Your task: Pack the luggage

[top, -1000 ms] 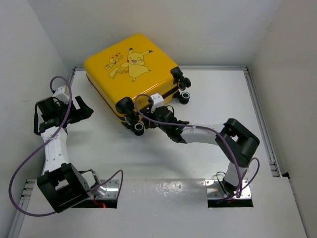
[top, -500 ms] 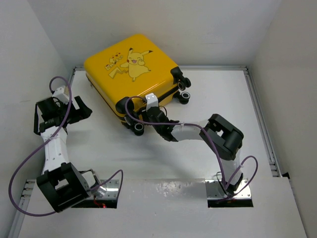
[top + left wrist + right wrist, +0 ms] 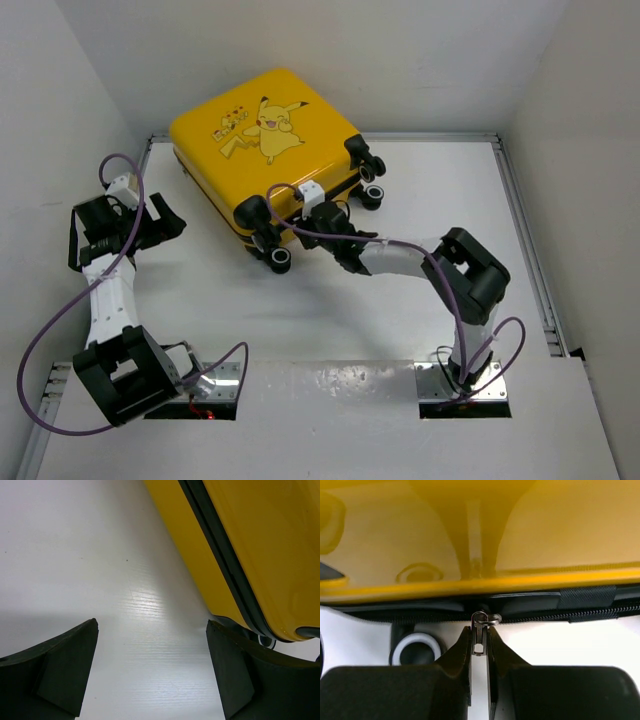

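The yellow Pikachu luggage (image 3: 262, 140) lies closed and flat at the back of the table, its black wheels toward the front right. My right gripper (image 3: 322, 222) is at its wheel-side edge, shut on the metal zipper pull (image 3: 479, 632), which hangs from the black zipper track (image 3: 580, 614) under the yellow shell (image 3: 560, 535). My left gripper (image 3: 172, 226) is open and empty above the table, left of the luggage. In the left wrist view the luggage's yellow side with its black seam (image 3: 235, 555) runs along the right.
White walls enclose the table on three sides. A black wheel (image 3: 280, 260) with a white hub sits just left of my right gripper and shows in the right wrist view (image 3: 415, 652). Bare table (image 3: 330, 320) lies between the luggage and the arm bases.
My right gripper has shifted along the luggage's wheel-side edge, first left, then back right and closer to the shell. The left arm has not moved.
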